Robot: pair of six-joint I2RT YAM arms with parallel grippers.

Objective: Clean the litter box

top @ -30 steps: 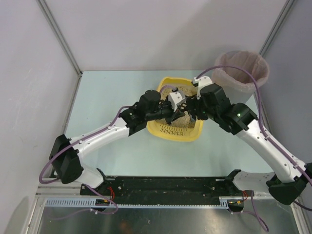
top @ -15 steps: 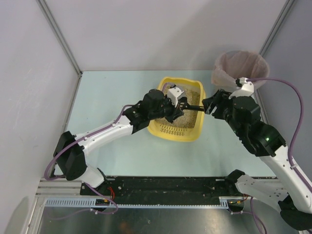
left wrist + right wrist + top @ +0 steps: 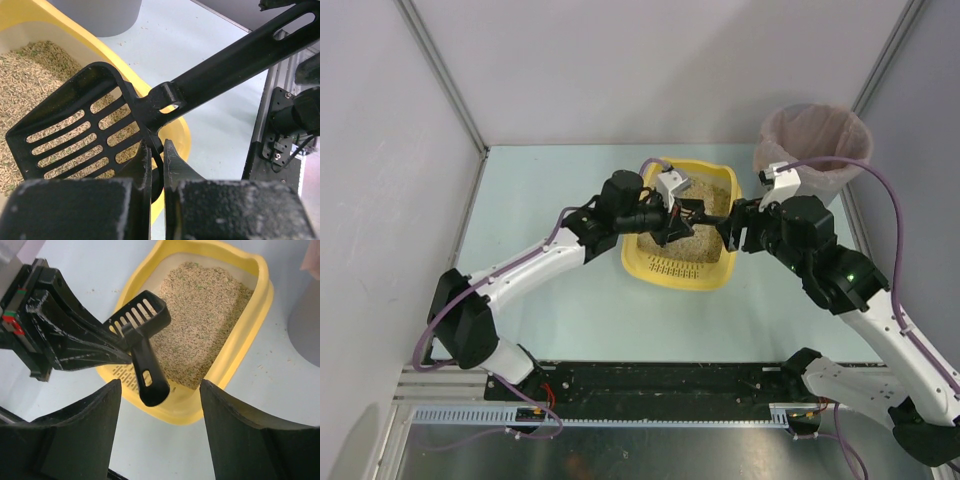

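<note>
We log the litter box [image 3: 670, 270] flat on the pale table [image 3: 540, 200], mid-far between both arms, with its slotted end toward the arm bases and tan litter [image 3: 205, 305] inside. The grey bin [image 3: 815, 135] with a pinkish liner stands at the far right, near the box but apart from it. The left gripper [image 3: 157, 150] is clamped on the black slotted scoop [image 3: 165, 97], its fingers [image 3: 142, 165] pinching the back edge of the scoop head just below the neck. The scoop head is over the litter in the middle of the box, and the handle angles out over the box's right rim toward the right arm. The right gripper [image 3: 160, 390] has its jaws spread wide and grips nothing. In its wrist view the handle's end shows in the gap between the fingers, touching neither.
</note>
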